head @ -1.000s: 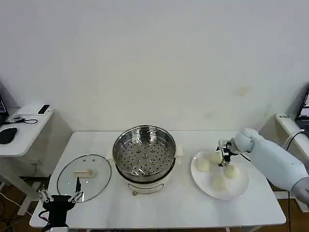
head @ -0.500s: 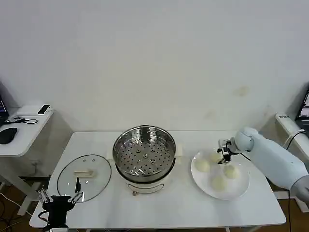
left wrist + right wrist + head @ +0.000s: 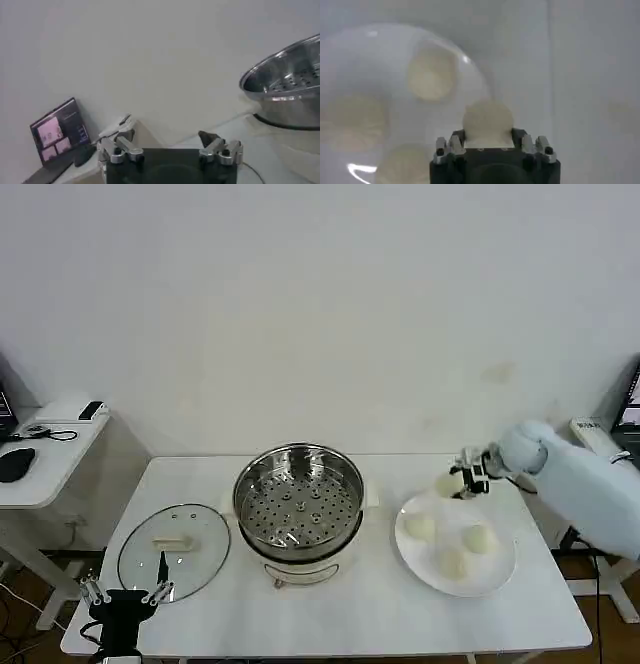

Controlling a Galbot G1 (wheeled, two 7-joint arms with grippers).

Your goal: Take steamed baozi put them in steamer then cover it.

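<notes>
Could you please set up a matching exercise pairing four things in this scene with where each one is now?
Things:
1. cover
2. steamer
3. lifted baozi
4. left tool

Places:
A. held in the right tool, above the plate's far edge
B. at the table's near left edge
C. middle of the table, tray bare
D. flat on the table, left of the steamer

Pairs: 1-D, 2-C, 3-A, 4-B

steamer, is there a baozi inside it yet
No, in the head view the steamer shows only its bare perforated tray; three baozi lie on the plate and one is in the right gripper.
</notes>
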